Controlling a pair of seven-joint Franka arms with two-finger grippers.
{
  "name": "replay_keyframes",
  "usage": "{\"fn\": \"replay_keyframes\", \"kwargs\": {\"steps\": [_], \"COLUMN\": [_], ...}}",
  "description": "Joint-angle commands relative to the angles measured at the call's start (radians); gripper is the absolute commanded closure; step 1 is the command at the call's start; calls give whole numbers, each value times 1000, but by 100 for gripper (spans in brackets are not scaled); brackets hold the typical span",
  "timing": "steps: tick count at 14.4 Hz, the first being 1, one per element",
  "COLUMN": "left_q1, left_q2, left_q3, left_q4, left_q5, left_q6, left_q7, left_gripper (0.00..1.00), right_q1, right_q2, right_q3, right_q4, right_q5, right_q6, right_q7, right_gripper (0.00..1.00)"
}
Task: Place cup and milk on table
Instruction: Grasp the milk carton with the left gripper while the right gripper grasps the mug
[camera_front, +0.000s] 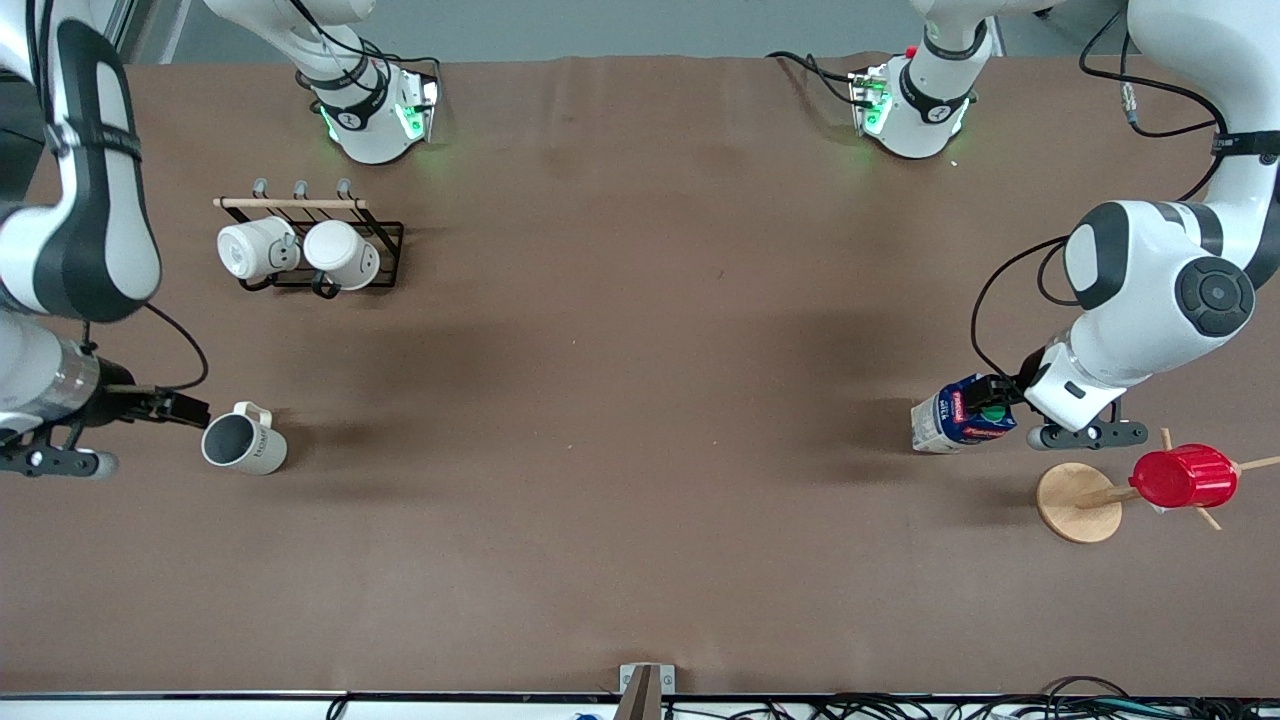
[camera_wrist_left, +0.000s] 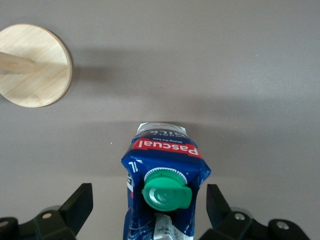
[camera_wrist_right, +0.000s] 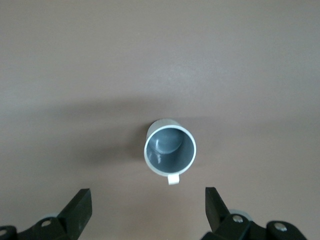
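**Both items down on the tabletop, both sets of fingers spread**

I read this as the approach stage, before grasping. The cup (camera_front: 244, 443) stands upright on the tabletop (camera_front: 640, 400) at the right arm's end, nearer to the front camera than the black rack (camera_front: 325, 250) holding 2 white mugs (camera_front: 300, 252). In the right wrist view I look straight down into its grey inside (camera_wrist_right: 170, 146), with the handle pointing toward the camera. The right gripper (camera_wrist_right: 148, 210) has its fingers (camera_wrist_right: 80, 207) spread wide and touching nothing, with the cup well clear of them. In the front view the gripper (camera_front: 185, 408) sits just beside the cup.

At the left arm's end, the milk (camera_front: 962, 414) appears to rest on its white base, close to the wooden stand (camera_front: 1078, 502) that carries the red cup (camera_front: 1184, 476). The left gripper (camera_wrist_left: 150, 205) is over the carton's top, its fingers (camera_wrist_left: 217, 202) spread on either side of the green cap (camera_wrist_left: 166, 191), with a clear gap to the carton on both sides, so nothing is pinched.

My judgement: the grasping is yet to happen, and both arms are moving in for it. The milk carton is tall and narrow, so I would close the left gripper on it carefully to avoid clipping the cap.
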Motion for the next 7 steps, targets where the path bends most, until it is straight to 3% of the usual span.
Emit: {"fn": "replay_keyframes", "kwargs": {"steps": [1, 3, 7], "left_q1": [-3, -1, -3], "left_q2": [7, 20, 32], "left_q3": [-1, -1, -3], "left_q4": [1, 3, 6], "left_q5": [-13, -13, -13], "left_q6": [-3, 2, 19], "left_q7": [-2, 3, 7], "left_gripper": [0, 0, 15], "right_q1": [-42, -75, -115], "right_q2": [33, 80, 169], "right_q3": [9, 9, 11], "right_q4": [-44, -44, -44], "right_q5": [1, 1, 1], "right_q6": [85, 113, 197], "right_q7": [-61, -98, -115], "right_gripper": [0, 0, 0]}}
